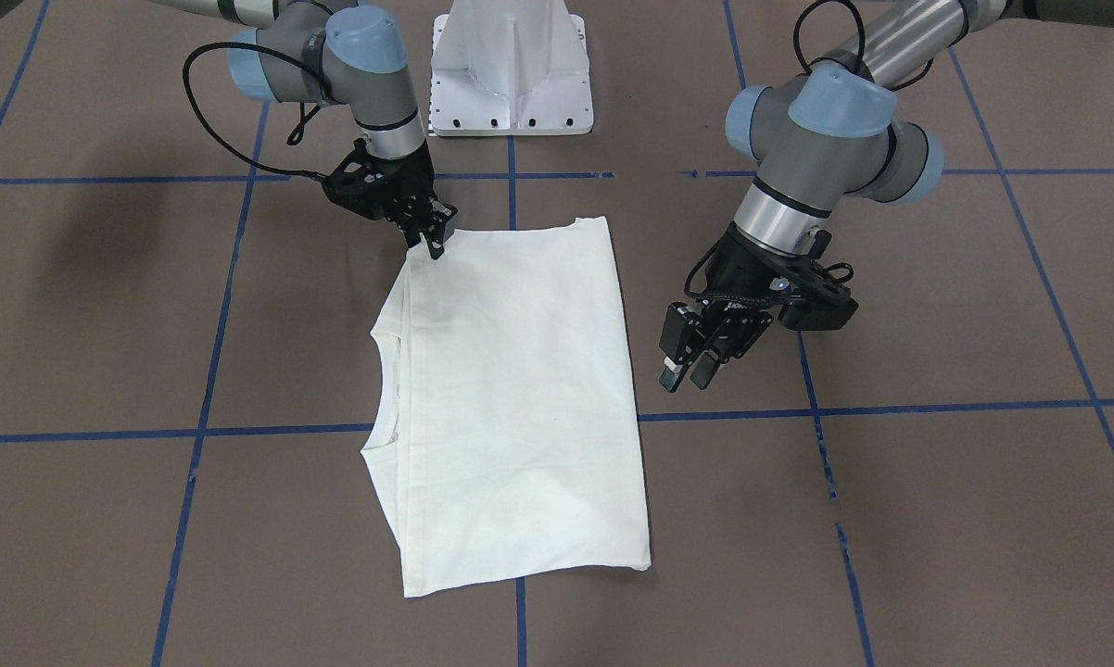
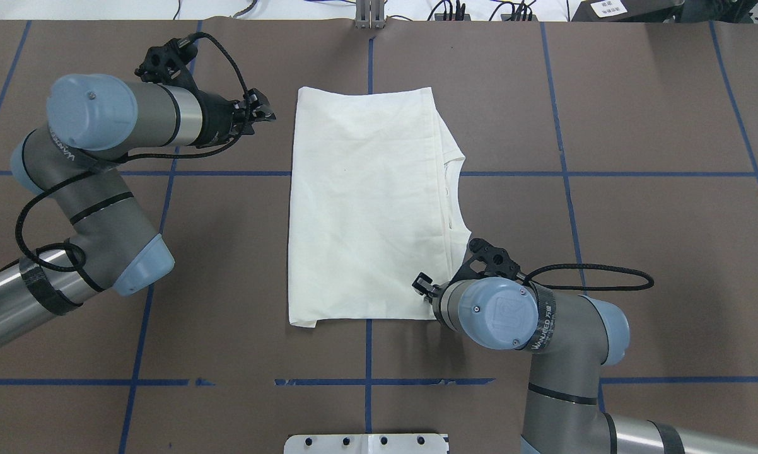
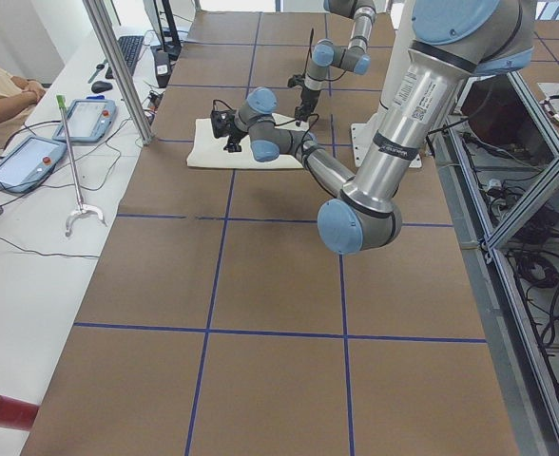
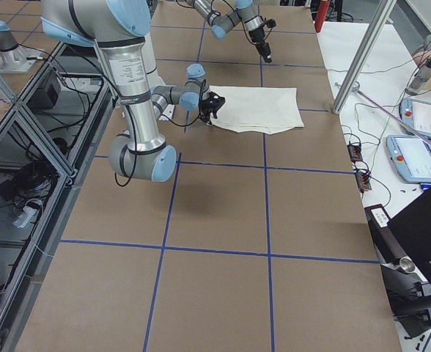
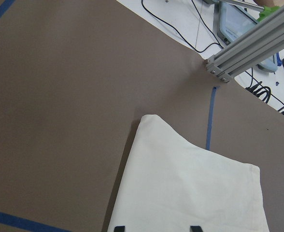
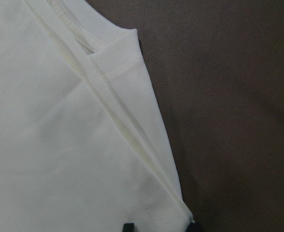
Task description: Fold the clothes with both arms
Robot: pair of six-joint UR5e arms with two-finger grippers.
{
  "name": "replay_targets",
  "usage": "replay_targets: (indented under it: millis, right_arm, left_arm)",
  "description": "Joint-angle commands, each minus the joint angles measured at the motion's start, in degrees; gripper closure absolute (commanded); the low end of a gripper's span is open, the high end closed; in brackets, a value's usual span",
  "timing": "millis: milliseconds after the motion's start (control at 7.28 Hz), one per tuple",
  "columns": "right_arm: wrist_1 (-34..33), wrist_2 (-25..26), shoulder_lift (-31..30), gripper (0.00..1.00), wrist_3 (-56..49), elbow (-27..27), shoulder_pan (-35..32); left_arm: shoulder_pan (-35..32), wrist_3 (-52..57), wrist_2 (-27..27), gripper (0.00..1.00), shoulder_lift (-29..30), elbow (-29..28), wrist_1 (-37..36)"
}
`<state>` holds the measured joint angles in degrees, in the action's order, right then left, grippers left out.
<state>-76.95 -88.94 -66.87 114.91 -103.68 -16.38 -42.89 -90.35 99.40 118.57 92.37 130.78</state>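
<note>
Brown matte table (image 1: 937,519), crossed by blue tape (image 1: 891,409), carried the soft cream T-shirt (image 1: 520,389), folded to a rectangle at its centre, the right gripper (image 1: 435,243) over one corner. From overhead, the left gripper (image 2: 267,112) hung beside it. Both wrist views showed jaws apart, gripping nothing.

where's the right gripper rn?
In the overhead view, the right gripper is at the lower-right corner of the T-shirt, on the edge nearest the robot.

t-shirt (image 1: 520,398) on table (image 1: 937,306), left gripper (image 1: 687,373) beside it, right gripper (image 1: 434,243) at its corner.
</note>
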Motion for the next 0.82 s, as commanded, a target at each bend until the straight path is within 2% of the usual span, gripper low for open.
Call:
replay_targets:
  millis: [0, 687]
  right_arm:
    - [0.0, -0.1, -0.1, 1.0, -0.3, 0.1, 0.4]
    - [0.0, 0.4, 0.2, 1.0, -0.3, -0.5, 0.5]
  left_arm:
    - [0.0, 0.0, 0.0, 0.46, 0.0, 0.0, 0.0]
    - [0.1, -0.1, 0.0, 0.46, -0.1, 0.0, 0.0]
